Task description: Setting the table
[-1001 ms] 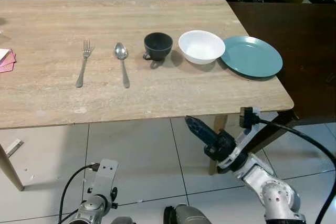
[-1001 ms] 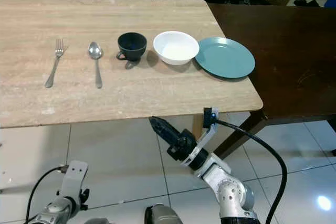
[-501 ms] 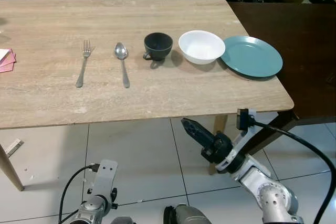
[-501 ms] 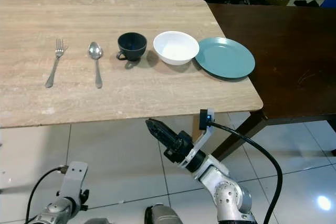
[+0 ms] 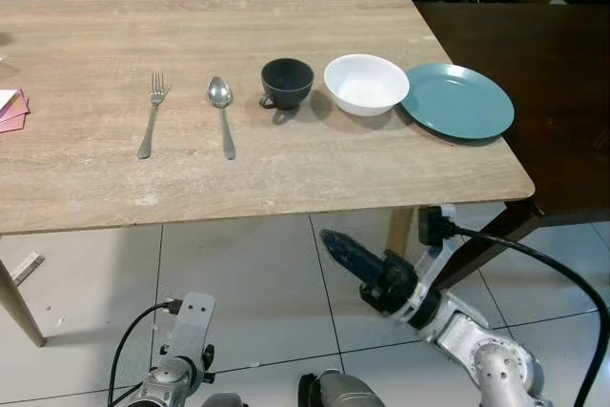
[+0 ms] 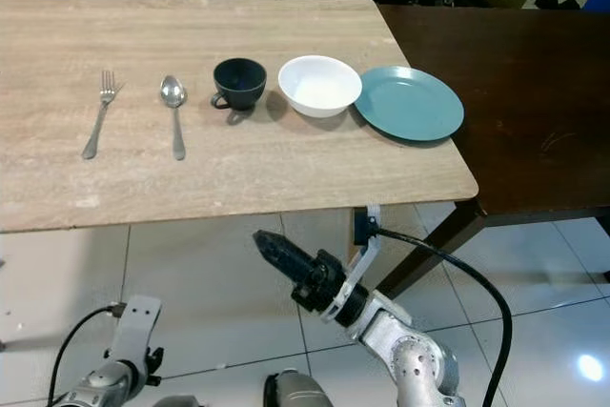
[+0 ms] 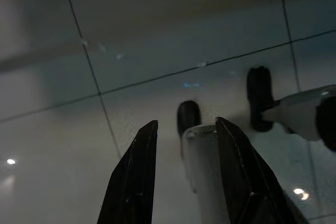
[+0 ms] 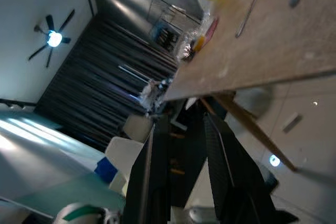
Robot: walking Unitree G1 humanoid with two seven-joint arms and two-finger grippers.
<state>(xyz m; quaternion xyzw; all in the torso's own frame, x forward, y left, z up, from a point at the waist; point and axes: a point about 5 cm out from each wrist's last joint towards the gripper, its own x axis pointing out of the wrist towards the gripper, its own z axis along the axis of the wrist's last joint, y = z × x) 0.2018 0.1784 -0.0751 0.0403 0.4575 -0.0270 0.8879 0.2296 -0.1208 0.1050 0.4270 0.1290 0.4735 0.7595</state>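
On the light wooden table (image 5: 286, 173) a row runs from left to right: a fork (image 5: 152, 113), a spoon (image 5: 222, 111), a dark cup (image 5: 287, 82), a white bowl (image 5: 366, 84) and a teal plate (image 5: 457, 101). My right gripper (image 5: 332, 238) hangs in front of the table's front edge over the floor. It points left and is roughly in front of the cup and bowl. In the right wrist view its fingers (image 8: 152, 182) stand open around nothing, in front of the table. My left arm (image 5: 181, 350) hangs idle low on the left; its gripper (image 7: 186, 124) is open above the tiles.
A dark brown table (image 5: 543, 54) adjoins the light one on the right. Pink items (image 5: 10, 107) lie at the left edge. A table leg (image 5: 400, 231) stands just behind my right arm, and another (image 5: 14, 307) at the far left. Grey floor tiles (image 5: 238, 283) lie below.
My right gripper has drifted left and a little lower in front of the table's front edge. The tableware and the left arm have stayed put.
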